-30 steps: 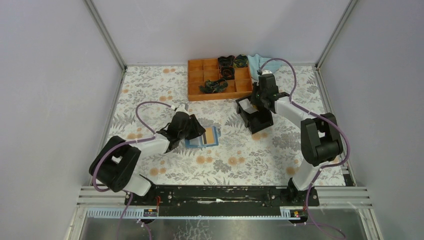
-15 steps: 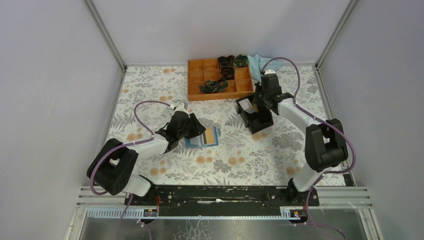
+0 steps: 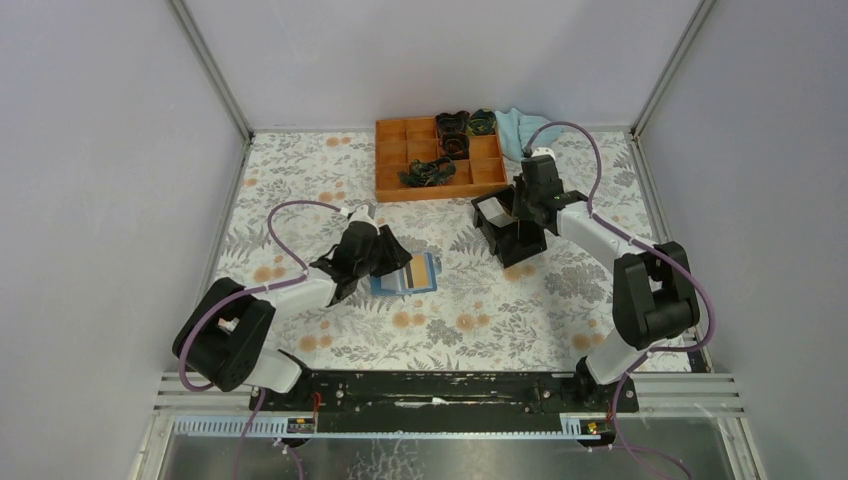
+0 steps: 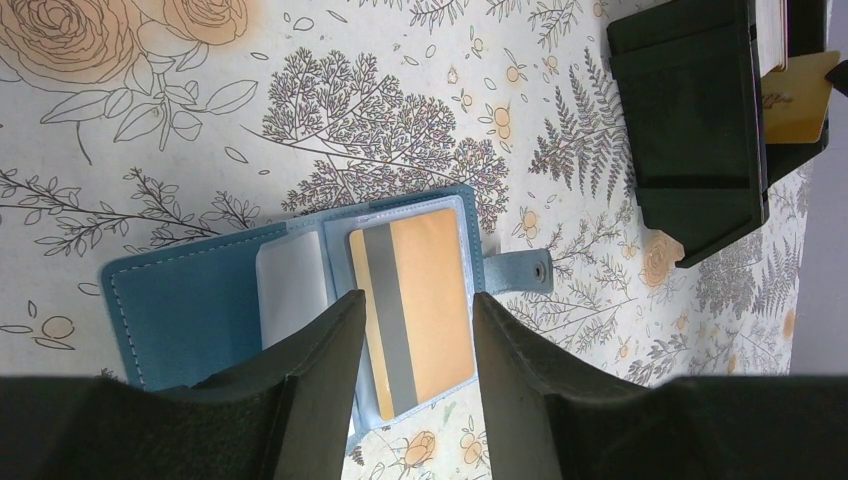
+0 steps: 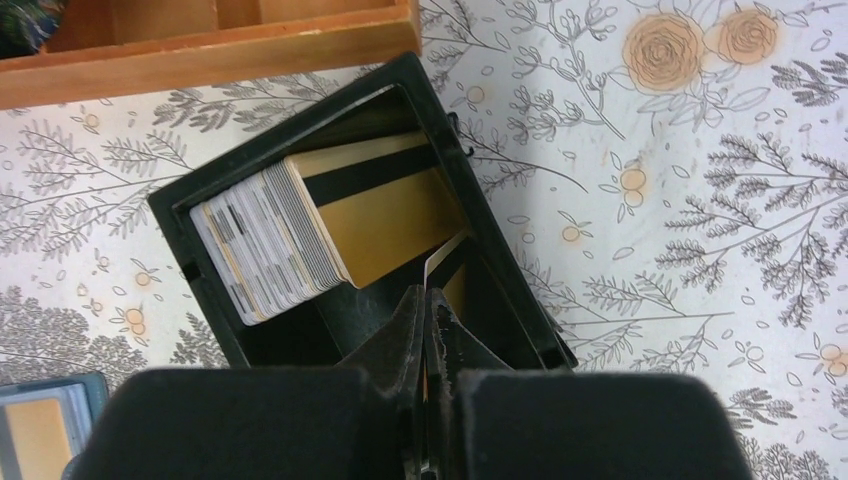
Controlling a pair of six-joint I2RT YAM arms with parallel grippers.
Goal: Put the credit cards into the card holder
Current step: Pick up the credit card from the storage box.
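- The card holder point(image 4: 200, 310) lies open on the floral table point(image 4: 150, 120), with one tan-orange card point(image 4: 420, 300) tucked in its right pocket (grey stripe up).
- The left gripper point(image 4: 413, 310) hovers over that card, jaws apart and gripping nothing.
- The black box point(image 5: 290, 135) holds a stack of credit cards point(image 5: 290, 230) on edge.
- The right gripper point(image 5: 427, 310) is pinched tight on a single card point(image 5: 450, 280) inside the box.
- The orange tray point(image 3: 440, 190) holds dark tangled bits point(image 3: 428, 172).
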